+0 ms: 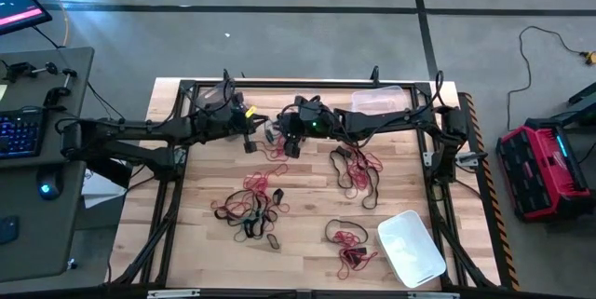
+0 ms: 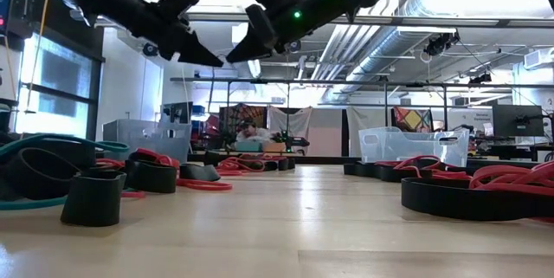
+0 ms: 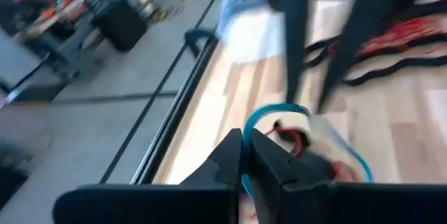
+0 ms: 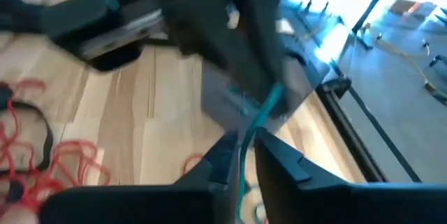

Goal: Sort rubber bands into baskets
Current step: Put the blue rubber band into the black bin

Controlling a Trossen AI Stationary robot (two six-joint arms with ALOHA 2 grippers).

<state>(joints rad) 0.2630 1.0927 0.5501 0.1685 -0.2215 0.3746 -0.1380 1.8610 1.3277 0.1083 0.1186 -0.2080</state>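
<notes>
— Where was the teal rubber band [image 4: 262, 112] when you stopped?

— You had it up off the tabletop [image 1: 307, 220], above the far middle. Your left tool [image 3: 246, 155] had its fingers pressed together on the teal loop, and the same strand ran between the fingers of your right tool [image 4: 242, 148], which stood slightly apart around it. The two tools met tip to tip.

— And the rest?

— Red and dark rubber bands [image 1: 250, 208] lay in loose heaps across the middle and near side. You had a clear basket [image 1: 377, 100] at the far edge, a greyish one [image 1: 213, 95] far left under the left arm, and a whitish one [image 1: 411, 247] at the near right corner.
</notes>
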